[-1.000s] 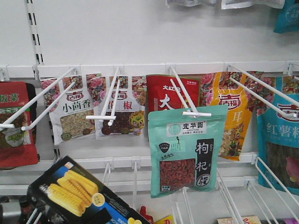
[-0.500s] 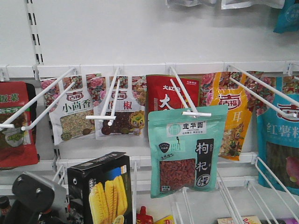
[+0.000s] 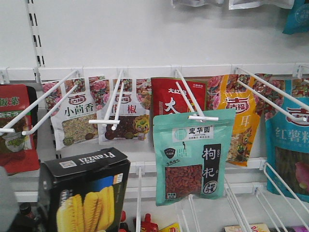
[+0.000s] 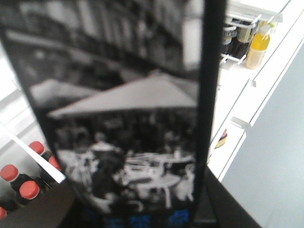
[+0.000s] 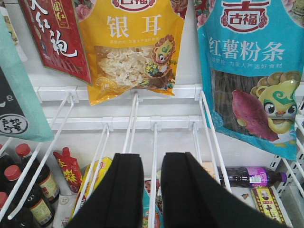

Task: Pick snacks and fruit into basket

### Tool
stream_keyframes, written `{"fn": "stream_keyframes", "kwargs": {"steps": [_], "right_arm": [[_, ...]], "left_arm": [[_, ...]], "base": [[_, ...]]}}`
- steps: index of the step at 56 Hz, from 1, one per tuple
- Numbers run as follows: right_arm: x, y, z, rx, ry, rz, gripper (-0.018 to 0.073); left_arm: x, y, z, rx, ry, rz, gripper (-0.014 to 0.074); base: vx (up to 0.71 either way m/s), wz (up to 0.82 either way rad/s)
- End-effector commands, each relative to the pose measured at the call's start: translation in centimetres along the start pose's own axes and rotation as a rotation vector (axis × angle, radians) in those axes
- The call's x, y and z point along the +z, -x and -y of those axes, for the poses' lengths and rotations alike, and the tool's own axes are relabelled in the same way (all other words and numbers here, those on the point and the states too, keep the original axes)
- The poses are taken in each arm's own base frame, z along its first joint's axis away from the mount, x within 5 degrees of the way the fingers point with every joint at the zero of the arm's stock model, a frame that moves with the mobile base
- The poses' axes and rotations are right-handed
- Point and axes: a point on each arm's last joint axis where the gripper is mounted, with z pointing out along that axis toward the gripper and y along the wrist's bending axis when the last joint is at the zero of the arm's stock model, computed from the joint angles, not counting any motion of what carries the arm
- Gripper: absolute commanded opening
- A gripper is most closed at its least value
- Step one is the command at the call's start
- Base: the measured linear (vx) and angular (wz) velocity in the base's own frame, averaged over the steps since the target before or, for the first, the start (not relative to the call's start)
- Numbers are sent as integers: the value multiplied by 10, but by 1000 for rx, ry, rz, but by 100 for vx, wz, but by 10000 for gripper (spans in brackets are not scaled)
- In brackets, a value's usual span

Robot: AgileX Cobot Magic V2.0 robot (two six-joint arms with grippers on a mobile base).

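End effector on the left (image 4: 137,224) is judged to be clamped on the box (image 3: 84,193). The box is seen below and to the left of the teal pouch (image 3: 190,159), upright and turned a little. It fills the left wrist view, where only dark shapes along the bottom edge can be taken for fingers, so the grip itself is not plainly shown. The right end effector (image 5: 152,159) is held below and to the right of the teal pouch, its two black fingers slightly apart with nothing between them.

The teal pouch is hung at the front end of a white hook (image 3: 203,117), in front of a red pouch (image 3: 169,96), and has not yet been taken. No basket or fruit is seen in any view.

The step in hand is judged to be the carrying of the box to the basket. For the next move, the box would have to be kept clear of the wire hooks below the teal pouch, lowered into the basket and released. After that, the teal pouch would need to be gripped low and slid forward off the hook's crossbar end.
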Motion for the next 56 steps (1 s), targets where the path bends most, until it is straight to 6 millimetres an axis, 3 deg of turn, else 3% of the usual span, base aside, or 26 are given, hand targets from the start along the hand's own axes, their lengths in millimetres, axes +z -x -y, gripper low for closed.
{"fn": "stream_keyframes", "kwargs": {"steps": [1, 25, 56], "right_arm": [[-4, 17, 1, -15, -11, 109, 209], [-4, 17, 1, -15, -11, 109, 209], [-4, 17, 1, -15, -11, 109, 209]], "left_arm": [[-27, 18, 1, 6, 9, 168, -8], [-73, 0, -9, -14, 122, 167, -8], [-76, -1, -9, -13, 125, 166, -8]], "base": [[0, 0], [0, 0], [0, 0]]}}
